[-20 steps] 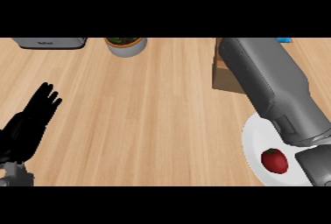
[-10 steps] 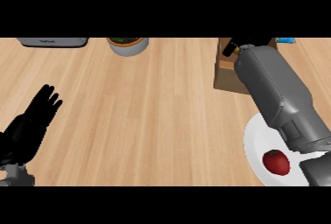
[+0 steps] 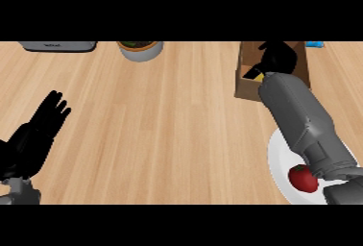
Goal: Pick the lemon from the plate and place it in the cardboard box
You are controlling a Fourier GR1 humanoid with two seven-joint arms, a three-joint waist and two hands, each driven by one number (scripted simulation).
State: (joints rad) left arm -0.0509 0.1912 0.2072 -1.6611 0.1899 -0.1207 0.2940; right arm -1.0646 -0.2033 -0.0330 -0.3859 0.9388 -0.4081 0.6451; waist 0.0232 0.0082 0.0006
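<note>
The open cardboard box (image 3: pixel 247 80) stands at the counter's back right. My right hand (image 3: pixel 278 56) hangs over its inside, fingers curled, with a bit of the yellow lemon (image 3: pixel 257 75) showing under the palm. Most of the lemon is hidden by the hand. The grey right forearm runs from the box down across the white plate (image 3: pixel 279 161) at the lower right. On that plate lies a red fruit (image 3: pixel 303 178). My left hand (image 3: pixel 34 137) rests open at the left edge, fingers up.
A grey pot with a plant (image 3: pixel 140 49) stands at the back centre. A grey flat device (image 3: pixel 56 45) lies at the back left. A small blue thing (image 3: pixel 315 44) shows behind the box.
My right hand has come into view from the top edge and now sits over the box, with the forearm shifted right. The left hand has stayed where it was.
</note>
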